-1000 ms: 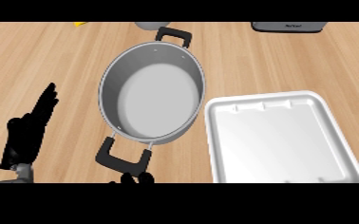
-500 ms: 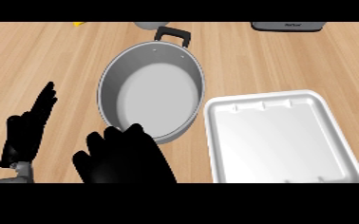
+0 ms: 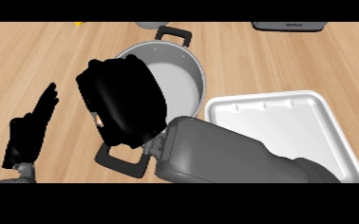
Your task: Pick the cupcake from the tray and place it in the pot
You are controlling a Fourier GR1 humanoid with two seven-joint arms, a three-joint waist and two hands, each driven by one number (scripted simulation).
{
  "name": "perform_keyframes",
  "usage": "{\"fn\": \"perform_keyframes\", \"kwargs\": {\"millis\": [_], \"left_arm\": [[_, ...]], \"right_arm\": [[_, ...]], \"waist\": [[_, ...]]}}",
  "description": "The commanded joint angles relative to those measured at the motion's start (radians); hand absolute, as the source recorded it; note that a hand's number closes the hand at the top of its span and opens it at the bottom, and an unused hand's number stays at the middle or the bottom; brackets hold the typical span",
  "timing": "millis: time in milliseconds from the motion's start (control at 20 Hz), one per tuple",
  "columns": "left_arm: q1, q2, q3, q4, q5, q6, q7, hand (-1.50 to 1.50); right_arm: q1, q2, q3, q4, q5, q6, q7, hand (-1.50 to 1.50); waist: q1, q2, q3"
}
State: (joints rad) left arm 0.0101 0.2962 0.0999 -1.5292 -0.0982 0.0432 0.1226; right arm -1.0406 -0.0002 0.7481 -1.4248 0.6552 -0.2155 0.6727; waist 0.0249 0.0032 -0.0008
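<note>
A steel pot (image 3: 184, 86) with black handles stands at the counter's middle. My right hand (image 3: 123, 102) hangs over the pot's left half, back toward me, fingers curled under. A small pale-orange bit of the cupcake (image 3: 100, 122) peeks out at the hand's left edge; the rest of it is hidden. The grey right forearm (image 3: 224, 156) ends just right of the pot's near handle (image 3: 120, 159). The white tray (image 3: 280, 118) lies right of the pot with nothing on it. My left hand (image 3: 32, 128) rests open at the lower left, fingers up.
A grey appliance (image 3: 288, 26) stands at the counter's far right edge. A small yellow thing (image 3: 79, 23) and a grey object (image 3: 147, 24) lie at the far edge, the grey object behind the pot's far handle (image 3: 175, 32).
My right hand has risen from the lower edge and moved up over the pot's left half, its forearm now in view. The left hand, the pot and the tray have stayed put.
</note>
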Motion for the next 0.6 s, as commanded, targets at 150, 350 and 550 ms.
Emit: {"fn": "perform_keyframes", "kwargs": {"millis": [150,350,550], "left_arm": [[-0.027,-0.014,0.003,0.061,-0.016,0.001,-0.048,0.00],[0.015,-0.020,-0.029,-0.026,-0.006,-0.033,-0.011,0.00],[-0.052,-0.031,-0.029,0.019,-0.029,-0.005,0.006,0.00]], "right_arm": [[-0.112,0.000,-0.053,0.384,-0.113,-0.133,-0.256,1.50],[-0.230,0.000,-0.040,0.565,-0.188,-0.153,-0.300,1.50],[-0.258,0.000,0.021,0.707,-0.218,-0.187,-0.384,1.50]], "waist": [[0.013,0.008,-0.001],[0.044,0.010,-0.001],[0.053,0.018,-0.002]]}}
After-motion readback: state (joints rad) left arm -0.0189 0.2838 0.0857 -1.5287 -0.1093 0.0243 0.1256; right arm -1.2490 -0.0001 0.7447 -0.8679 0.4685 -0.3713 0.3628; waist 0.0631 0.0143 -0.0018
